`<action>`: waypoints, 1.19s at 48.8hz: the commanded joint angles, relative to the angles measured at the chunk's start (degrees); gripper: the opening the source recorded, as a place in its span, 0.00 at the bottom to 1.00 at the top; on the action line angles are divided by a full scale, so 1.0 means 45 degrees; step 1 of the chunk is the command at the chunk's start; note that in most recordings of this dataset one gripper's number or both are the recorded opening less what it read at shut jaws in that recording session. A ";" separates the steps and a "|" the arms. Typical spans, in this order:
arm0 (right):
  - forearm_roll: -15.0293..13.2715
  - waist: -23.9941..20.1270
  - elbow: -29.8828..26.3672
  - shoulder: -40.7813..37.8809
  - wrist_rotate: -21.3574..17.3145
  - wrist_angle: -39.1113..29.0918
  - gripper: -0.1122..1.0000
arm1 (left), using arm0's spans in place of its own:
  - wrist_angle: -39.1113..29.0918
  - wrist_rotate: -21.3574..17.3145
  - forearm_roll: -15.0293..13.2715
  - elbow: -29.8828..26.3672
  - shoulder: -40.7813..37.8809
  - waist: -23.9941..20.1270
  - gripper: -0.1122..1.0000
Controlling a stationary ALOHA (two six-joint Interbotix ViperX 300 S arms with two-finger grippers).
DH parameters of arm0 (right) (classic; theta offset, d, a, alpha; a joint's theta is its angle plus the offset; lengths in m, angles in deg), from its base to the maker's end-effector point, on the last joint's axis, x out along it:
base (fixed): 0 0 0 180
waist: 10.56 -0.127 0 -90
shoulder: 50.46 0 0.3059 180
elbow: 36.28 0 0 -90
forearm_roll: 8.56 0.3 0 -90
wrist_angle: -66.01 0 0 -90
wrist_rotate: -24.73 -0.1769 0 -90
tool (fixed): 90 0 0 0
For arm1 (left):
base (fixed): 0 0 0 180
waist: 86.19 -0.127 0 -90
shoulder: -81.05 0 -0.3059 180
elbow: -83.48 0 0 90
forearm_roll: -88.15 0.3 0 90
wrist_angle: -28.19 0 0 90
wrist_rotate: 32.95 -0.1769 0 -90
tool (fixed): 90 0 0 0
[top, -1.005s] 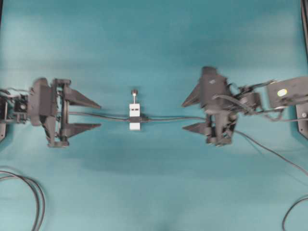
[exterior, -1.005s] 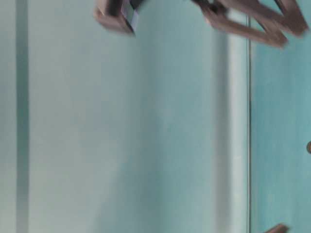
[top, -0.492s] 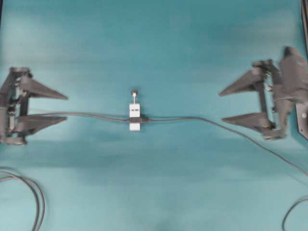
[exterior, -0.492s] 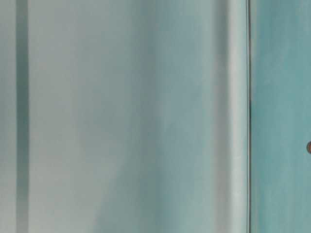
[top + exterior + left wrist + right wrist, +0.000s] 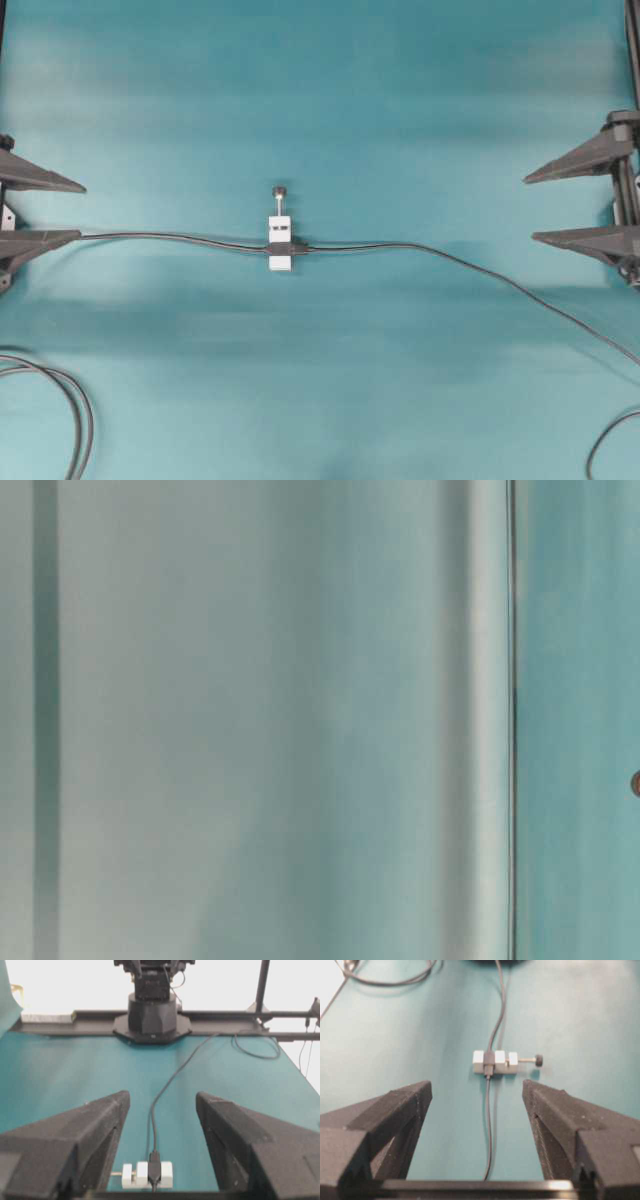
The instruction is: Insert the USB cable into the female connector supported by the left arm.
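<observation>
Flat teal cloth tabletop (image 5: 330, 90), bare beyond the small white rectangular connector block (image 5: 280, 243) with thin black cables (image 5: 420, 252) running out both sides, well ahead of the spread-wide, empty black wedge-fingered left gripper (image 5: 30, 210) and right gripper (image 5: 590, 200) at opposite edges.

A: The overhead view looks straight down on the worktop (image 5: 320, 90); the tools stand at 9 and 3 o'clock.

B: Both wrist views look low across the worktop from opposite ends, and share the female connector (image 5: 148, 1175) in the middle. The table-level view shows only blurred surfaces.
</observation>
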 commanded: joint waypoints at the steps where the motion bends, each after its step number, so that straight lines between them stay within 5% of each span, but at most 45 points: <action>1: -0.0078 0.0039 0.0000 0.0117 -0.0039 0.0078 0.80 | 0.0273 -0.0156 0.0059 -0.0273 -0.0117 -0.0020 0.76; 16: -0.0059 0.0039 0.0840 0.0137 -0.0117 -0.0371 0.80 | 0.0273 0.0059 0.0059 -0.0039 -0.0117 -0.0020 0.76; 40: -0.0059 0.0039 0.1660 0.0137 -0.0039 -0.1172 0.80 | 0.0098 0.0020 0.0059 0.1992 -0.0117 -0.0039 0.76; 58: -0.0059 0.0039 0.1660 0.0137 -0.0039 -0.1152 0.80 | -0.1992 0.0039 0.0059 0.1992 -0.0117 -0.0059 0.76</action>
